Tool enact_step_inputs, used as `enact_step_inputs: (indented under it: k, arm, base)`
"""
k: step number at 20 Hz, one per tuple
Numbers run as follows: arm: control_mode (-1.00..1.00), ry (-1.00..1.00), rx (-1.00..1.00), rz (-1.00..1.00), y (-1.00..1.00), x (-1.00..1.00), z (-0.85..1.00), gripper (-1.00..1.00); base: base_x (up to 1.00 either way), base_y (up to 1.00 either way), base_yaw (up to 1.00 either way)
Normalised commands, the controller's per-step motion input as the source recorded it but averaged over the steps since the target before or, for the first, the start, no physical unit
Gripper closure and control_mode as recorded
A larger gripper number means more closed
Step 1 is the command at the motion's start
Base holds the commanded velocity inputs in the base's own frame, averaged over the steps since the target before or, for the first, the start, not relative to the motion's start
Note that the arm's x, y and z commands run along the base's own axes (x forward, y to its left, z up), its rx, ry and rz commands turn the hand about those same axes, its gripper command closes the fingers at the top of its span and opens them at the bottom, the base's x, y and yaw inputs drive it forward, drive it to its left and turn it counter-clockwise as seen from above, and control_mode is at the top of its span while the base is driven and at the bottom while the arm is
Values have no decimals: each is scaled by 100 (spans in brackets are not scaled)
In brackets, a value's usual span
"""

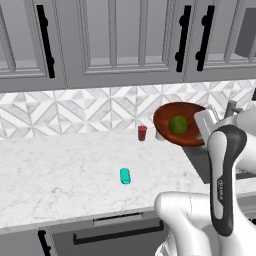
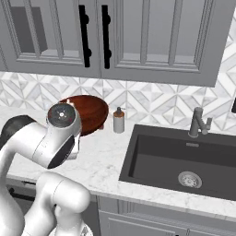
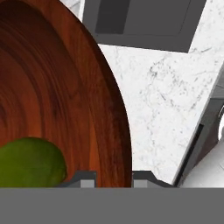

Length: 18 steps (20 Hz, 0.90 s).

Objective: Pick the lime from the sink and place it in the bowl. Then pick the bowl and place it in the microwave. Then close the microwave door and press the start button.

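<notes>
The reddish-brown wooden bowl (image 1: 172, 111) hangs tilted above the counter, just left of the sink (image 2: 184, 156). The yellow-green lime (image 1: 178, 124) lies inside it. My gripper (image 1: 201, 128) is shut on the bowl's right rim. In the hand view the rim (image 3: 111, 131) runs down between the two fingertips (image 3: 83, 179), and the lime (image 3: 30, 162) rests low in the bowl at the left. From the right base view the bowl (image 2: 94, 113) shows behind my wrist. The sink basin holds nothing but its round drain (image 2: 190, 179). The microwave and its door are out of view.
A small red cup (image 1: 142, 133) stands by the backsplash. A teal object (image 1: 125, 176) lies on the marble counter (image 1: 60, 175). A soap bottle (image 2: 119, 120) stands at the sink's left corner and a grey faucet (image 2: 199, 122) behind it. Wall cabinets hang overhead.
</notes>
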Motion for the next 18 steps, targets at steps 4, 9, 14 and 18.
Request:
enact_step_inputs:
  k: [4, 9, 14, 18]
  arm:
    - [-100, 0, 0, -12, 0, -30, 65, 100]
    - [-100, 0, 0, -9, 0, -34, 38, 100]
    - [-100, -3, 0, -4, 1, -38, 15, 100]
    - [-100, -1, 0, -3, 9, -46, 22, 100]
  base:
    - [0, 0, 0]
    - [0, 0, 0]
    - [0, 0, 0]
    - [0, 0, 0]
